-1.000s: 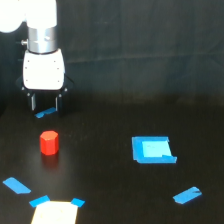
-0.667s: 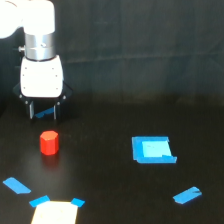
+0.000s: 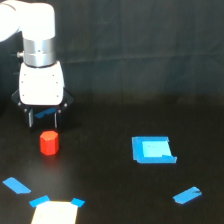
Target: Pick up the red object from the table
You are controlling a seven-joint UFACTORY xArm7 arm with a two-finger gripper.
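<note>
Tool: tool (image 3: 44,118) hung at the exterior view's left, fingers spread, pinching nothing.
Red object: red object (image 3: 49,143) stood upright on the surface (image 3: 115,195), just nearer than the tool, apart from it.
Tape: blue-edged square (image 3: 153,149) lay well right.

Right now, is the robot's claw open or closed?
Open. The gripper hangs just above the red object with a clear gap between its two dark fingers, and nothing is held between them.
</note>
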